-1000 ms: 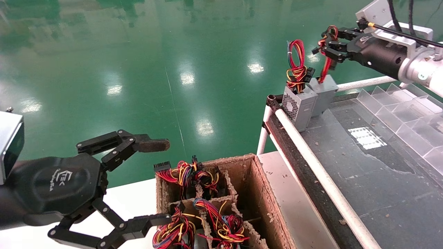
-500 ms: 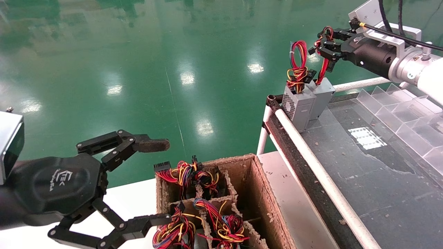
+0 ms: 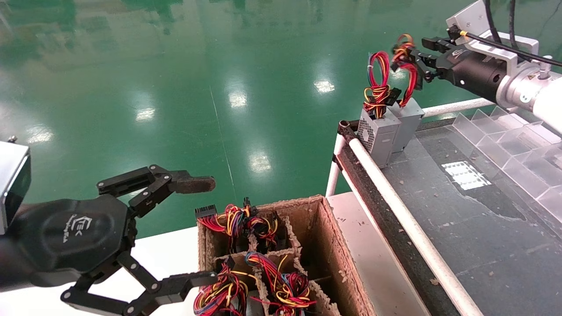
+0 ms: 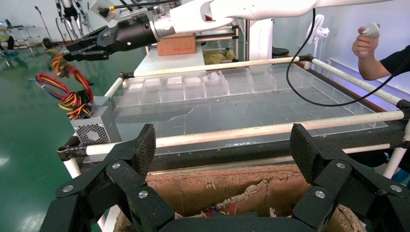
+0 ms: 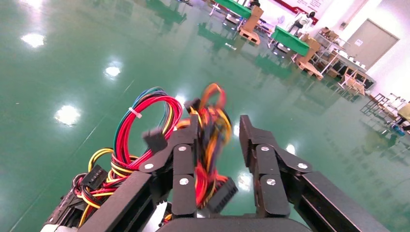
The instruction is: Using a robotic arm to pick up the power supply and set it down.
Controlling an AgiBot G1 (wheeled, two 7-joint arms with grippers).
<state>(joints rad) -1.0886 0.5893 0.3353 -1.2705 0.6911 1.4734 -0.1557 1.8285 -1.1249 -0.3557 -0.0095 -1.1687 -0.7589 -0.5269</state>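
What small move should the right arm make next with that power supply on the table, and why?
Probably draw the right tool straight back, clear of the wire loop. Its jaws stand open around that loop, and the power supply stands upright on the table beside the vented box, so it looks set down. The left tool hangs open by the cardboard box.

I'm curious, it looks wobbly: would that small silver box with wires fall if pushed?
Probably tippy: the small silver-grey metal box stands on its narrow end. Its red-yellow wire loop looks floppy, curving between fingers of the right gripper. The left gripper idles nearby.
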